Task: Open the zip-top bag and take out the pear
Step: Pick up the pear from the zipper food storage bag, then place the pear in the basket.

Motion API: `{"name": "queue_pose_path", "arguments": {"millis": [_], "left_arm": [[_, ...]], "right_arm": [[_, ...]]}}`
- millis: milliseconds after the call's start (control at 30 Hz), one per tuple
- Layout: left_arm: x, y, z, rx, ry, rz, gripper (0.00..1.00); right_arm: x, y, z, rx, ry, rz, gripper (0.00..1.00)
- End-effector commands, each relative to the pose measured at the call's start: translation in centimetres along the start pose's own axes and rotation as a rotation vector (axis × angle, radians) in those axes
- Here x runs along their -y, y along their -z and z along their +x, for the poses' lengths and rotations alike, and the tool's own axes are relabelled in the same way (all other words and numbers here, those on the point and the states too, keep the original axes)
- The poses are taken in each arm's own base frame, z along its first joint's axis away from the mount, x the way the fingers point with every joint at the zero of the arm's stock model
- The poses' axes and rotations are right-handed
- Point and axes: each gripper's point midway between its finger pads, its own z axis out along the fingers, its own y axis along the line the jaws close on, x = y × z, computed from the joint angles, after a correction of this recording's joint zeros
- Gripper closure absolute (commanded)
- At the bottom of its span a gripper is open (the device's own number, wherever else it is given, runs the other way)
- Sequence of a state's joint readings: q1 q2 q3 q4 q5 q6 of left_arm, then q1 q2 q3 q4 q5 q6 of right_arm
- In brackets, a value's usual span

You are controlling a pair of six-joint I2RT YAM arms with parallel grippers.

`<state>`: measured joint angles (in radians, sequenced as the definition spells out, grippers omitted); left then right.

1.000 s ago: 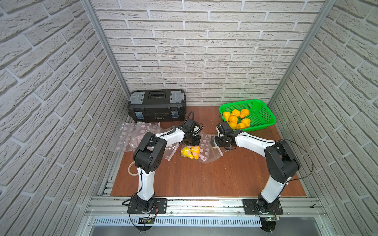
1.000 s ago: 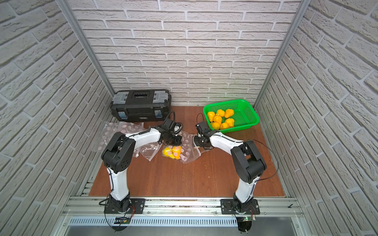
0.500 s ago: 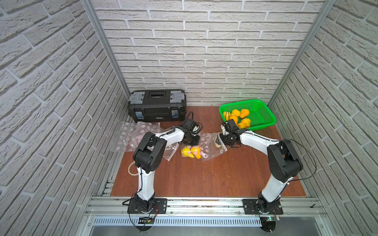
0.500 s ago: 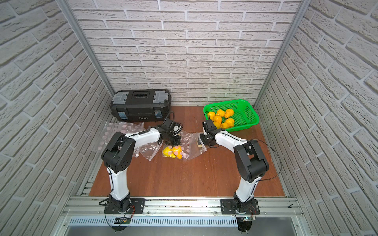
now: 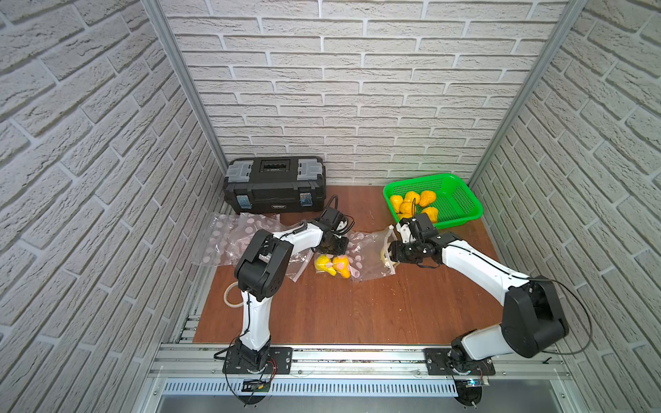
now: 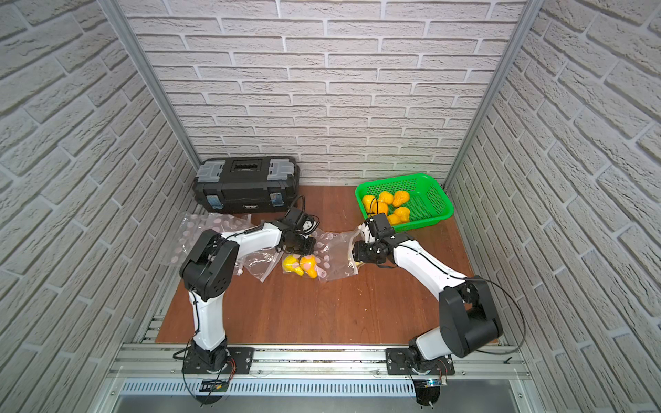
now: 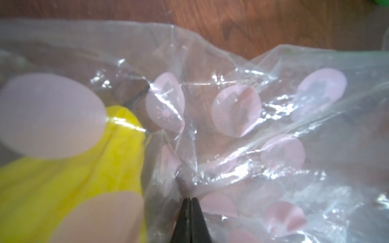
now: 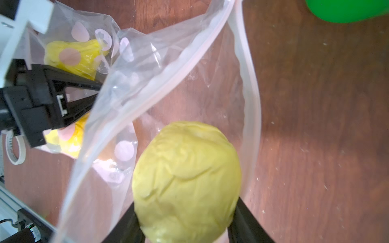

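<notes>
The bag [image 5: 368, 255] lay mid-counter [image 5: 357, 314], its zip mouth open toward the right arm. At that mouth the right gripper [image 8: 186, 212] held the pear [image 8: 187, 172], one finger on each flank at a medium spread. A second earlier its jaws had stood wider. They had since closed on the fruit, so the grasp step was judged complete and only withdrawal remained. The pear sat between the two zip rims [image 8: 249, 88]; whether it had cleared them could not be told. At the bag's closed end the left gripper [image 7: 190, 202] was fully shut on a pinch of film, anchoring the bag beside the other pears [image 5: 331, 265] inside. Beyond the bag's mouth stood the basket [image 5: 454, 203] with more pears. Behind its closed end stood the toolbox [image 5: 275, 186].
</notes>
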<state>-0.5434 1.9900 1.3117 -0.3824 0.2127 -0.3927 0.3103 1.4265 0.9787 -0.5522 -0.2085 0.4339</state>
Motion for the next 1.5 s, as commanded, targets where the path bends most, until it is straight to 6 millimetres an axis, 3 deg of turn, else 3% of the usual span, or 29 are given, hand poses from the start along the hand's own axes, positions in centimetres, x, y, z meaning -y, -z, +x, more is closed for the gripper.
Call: {"name": "queue_pose_path", "arguments": {"millis": [0, 233, 367, 533, 667, 933, 1100, 1300, 1467], "left_arm": [[-3.6, -1.6, 4.4, -0.162, 0.042, -0.114, 1.0], [-3.6, -1.0, 4.4, -0.146, 0.039, -0.123, 1.0], [-3.1, 0.0, 3.5, -0.097, 0.036, -0.113, 1.0], [-1.3, 1.8, 1.7, -0.028, 0.004, -0.083, 0.93], [0.4, 3.5, 0.2, 0.03, -0.004, -0.044, 0.89], [2.2, 7.1, -1.7, 0.123, 0.013, 0.008, 0.81], [2.2, 9.0, -1.7, 0.149, 0.025, -0.009, 0.8], [1.6, 9.8, -0.9, 0.149, 0.073, -0.037, 0.8], [0.4, 10.4, 0.2, 0.148, 0.128, -0.086, 0.78]], "right_arm": [[1.3, 2.1, 1.2, -0.003, -0.049, 0.008, 0.71], [3.5, 8.0, -2.3, 0.193, -0.12, 0.028, 0.71], [5.2, 10.9, -6.5, 0.339, -0.151, 0.067, 0.71], [8.3, 11.9, -12.1, 0.412, -0.197, 0.145, 0.71], [11.9, 10.6, -16.3, 0.392, -0.228, 0.224, 0.7], [19.0, 6.6, -22.7, 0.314, -0.31, 0.274, 0.7], [23.5, 2.7, -25.0, 0.263, -0.346, 0.342, 0.68], [26.4, -0.7, -26.5, 0.259, -0.345, 0.365, 0.61], [26.9, -0.3, -26.8, 0.268, -0.332, 0.398, 0.35]]}}
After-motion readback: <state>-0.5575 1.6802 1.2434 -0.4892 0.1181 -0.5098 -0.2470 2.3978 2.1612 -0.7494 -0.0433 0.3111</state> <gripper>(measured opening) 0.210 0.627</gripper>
